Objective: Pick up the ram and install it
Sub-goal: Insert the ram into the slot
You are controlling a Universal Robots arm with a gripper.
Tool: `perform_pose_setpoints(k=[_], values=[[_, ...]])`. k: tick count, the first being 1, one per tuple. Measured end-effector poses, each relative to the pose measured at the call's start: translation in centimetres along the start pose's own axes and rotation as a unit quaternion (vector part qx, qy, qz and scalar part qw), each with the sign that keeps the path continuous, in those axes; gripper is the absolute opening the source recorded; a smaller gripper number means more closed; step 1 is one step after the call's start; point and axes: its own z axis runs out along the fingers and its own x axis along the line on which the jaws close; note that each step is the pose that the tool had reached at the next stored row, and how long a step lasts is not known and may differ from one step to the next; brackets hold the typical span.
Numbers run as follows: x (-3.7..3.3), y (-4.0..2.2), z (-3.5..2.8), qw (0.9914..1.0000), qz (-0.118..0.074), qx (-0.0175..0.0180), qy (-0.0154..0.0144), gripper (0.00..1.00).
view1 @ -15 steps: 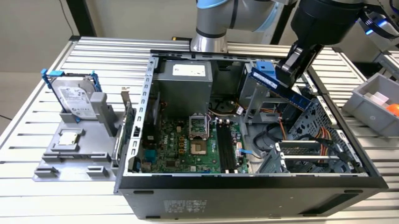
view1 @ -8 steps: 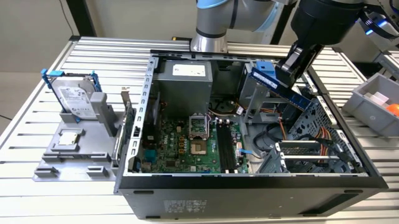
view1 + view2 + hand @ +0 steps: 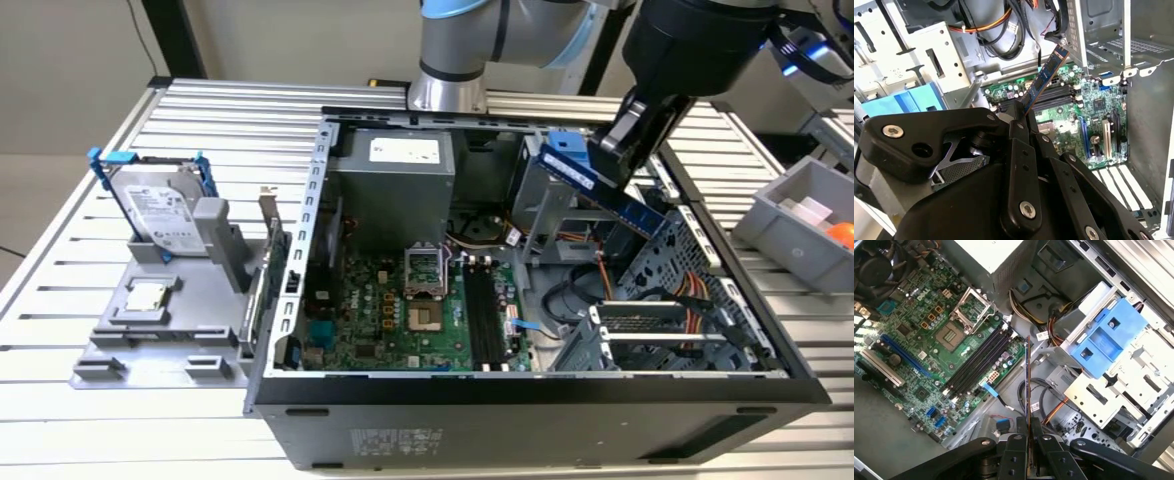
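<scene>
The arm's hand point(image 3: 621, 150) is clamped on the middle of the ram point(image 3: 641, 213), fingers closed flat against its faces, above an open case point(image 3: 534, 420) on the table point(image 3: 67, 440). In the exterior view the stick hangs tilted at about 2 o'clock from the motherboard point(image 3: 387, 320), clear of the board and beside a blue drive bracket point(image 3: 567, 160). In the second wrist view the ram juts out from the hand, the black slots point(image 3: 1054, 97) well apart beyond it. A hard drive point(image 3: 160, 210) stands at 9 o'clock from the case.
</scene>
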Motion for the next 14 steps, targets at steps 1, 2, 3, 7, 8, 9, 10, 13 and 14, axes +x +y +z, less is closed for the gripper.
perform_pose_setpoints(k=[1,2,3,7,8,9,10,13,14], values=[[0.00,0.00,0.00,1.00000,0.002,0.0001,-0.0001,0.00],[0.00,0.00,0.00,0.99999,0.004,0.0002,-0.0001,0.00],[0.00,0.00,0.00,0.99998,0.006,0.0003,-0.0001,0.00],[0.00,0.00,0.00,0.99995,0.010,0.0004,-0.0002,0.00],[0.00,0.00,0.00,0.99995,0.010,0.0005,-0.0002,0.00],[0.00,0.00,0.00,0.99995,0.010,0.0005,-0.0003,0.00],[0.00,0.00,0.00,0.99995,0.010,0.0004,-0.0003,0.00],[0.00,0.00,0.00,0.99992,0.013,0.0006,-0.0003,0.00],[0.00,0.00,0.00,0.99987,0.016,0.0007,-0.0004,0.00]])
